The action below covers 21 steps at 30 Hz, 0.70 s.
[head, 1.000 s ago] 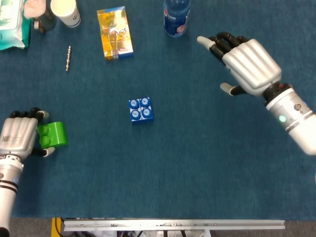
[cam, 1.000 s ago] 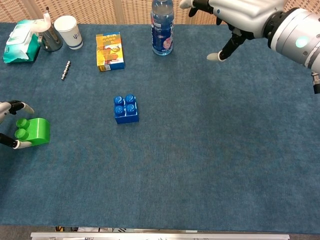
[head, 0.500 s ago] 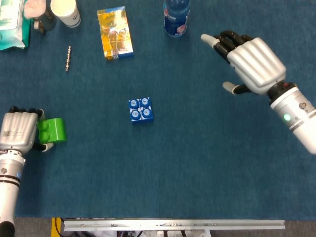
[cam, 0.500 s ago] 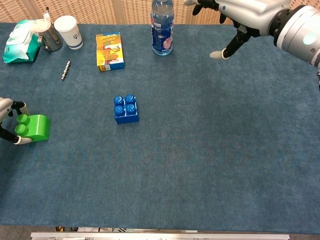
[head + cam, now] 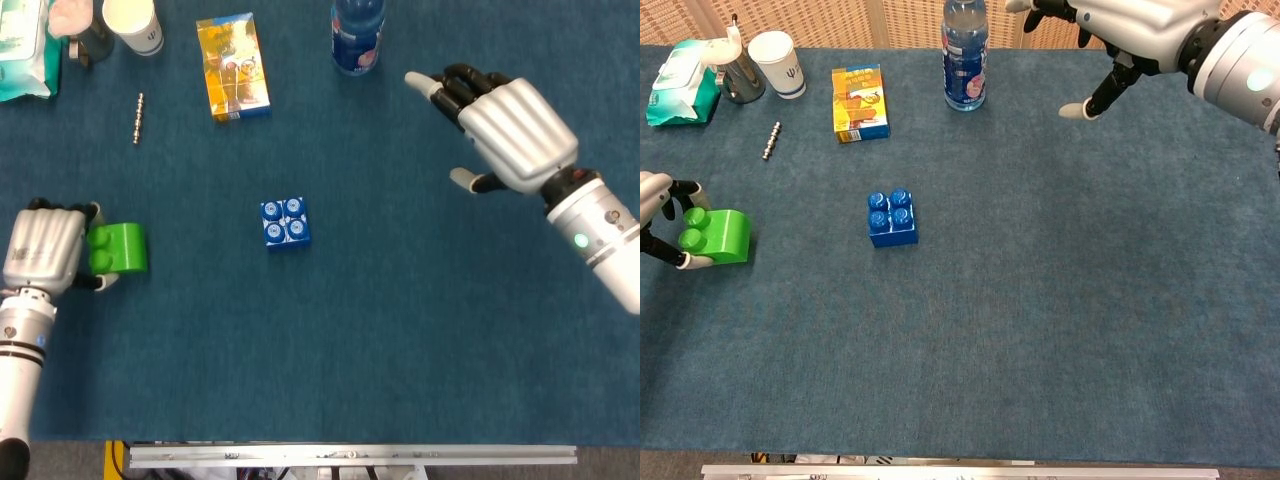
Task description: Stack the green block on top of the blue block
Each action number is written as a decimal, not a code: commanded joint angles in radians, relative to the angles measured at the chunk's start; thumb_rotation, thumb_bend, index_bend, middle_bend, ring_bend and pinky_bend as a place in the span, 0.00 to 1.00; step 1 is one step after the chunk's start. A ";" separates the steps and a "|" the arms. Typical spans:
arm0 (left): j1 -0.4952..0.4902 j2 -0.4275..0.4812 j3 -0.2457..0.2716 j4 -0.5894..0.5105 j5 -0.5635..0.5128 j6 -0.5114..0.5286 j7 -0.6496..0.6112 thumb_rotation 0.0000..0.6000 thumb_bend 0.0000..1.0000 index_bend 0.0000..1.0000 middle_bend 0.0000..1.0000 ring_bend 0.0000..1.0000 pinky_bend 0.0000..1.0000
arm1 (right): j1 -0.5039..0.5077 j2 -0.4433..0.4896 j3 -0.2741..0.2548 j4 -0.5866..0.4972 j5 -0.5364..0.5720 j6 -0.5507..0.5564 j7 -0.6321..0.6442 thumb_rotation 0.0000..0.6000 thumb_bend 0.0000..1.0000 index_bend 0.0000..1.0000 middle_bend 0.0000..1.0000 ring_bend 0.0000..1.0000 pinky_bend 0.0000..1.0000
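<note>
Left hand (image 5: 42, 250), half cut off in chest view, grips green block (image 5: 118, 248).

You have a table (image 5: 400, 350) covered in dark blue carpet-like cloth. Near its middle sits the blue block (image 5: 285, 222), studs up. Well to its left, by the table's left edge, the green block (image 5: 119, 249) lies on its side, studs pointing left. Along the far edge you see a water bottle (image 5: 965, 55), an orange-yellow box (image 5: 232, 66) lying flat, a small metal rod (image 5: 138, 118), a white paper cup (image 5: 777, 63), a dark container (image 5: 739, 77) just beside it, and a green wipes pack (image 5: 682, 82) at the corner.
</note>
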 commanded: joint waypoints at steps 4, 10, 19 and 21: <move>-0.030 0.029 -0.029 -0.069 -0.035 -0.016 0.008 0.87 0.04 0.45 0.45 0.42 0.25 | -0.012 0.015 -0.008 -0.016 -0.010 0.007 -0.013 1.00 0.17 0.05 0.22 0.14 0.33; -0.060 0.053 -0.060 -0.150 -0.095 -0.019 0.026 0.87 0.04 0.45 0.45 0.42 0.26 | -0.039 0.035 -0.030 -0.033 -0.037 0.023 -0.025 1.00 0.17 0.05 0.23 0.14 0.33; -0.093 0.056 -0.066 -0.201 -0.131 -0.002 0.060 0.87 0.04 0.45 0.45 0.42 0.26 | -0.050 0.018 -0.075 -0.014 -0.061 -0.033 -0.029 1.00 0.17 0.05 0.24 0.14 0.33; -0.095 0.058 -0.060 -0.203 -0.136 0.002 0.065 0.87 0.04 0.45 0.45 0.42 0.26 | -0.038 0.005 -0.077 -0.012 -0.055 -0.061 -0.036 1.00 0.17 0.05 0.24 0.14 0.33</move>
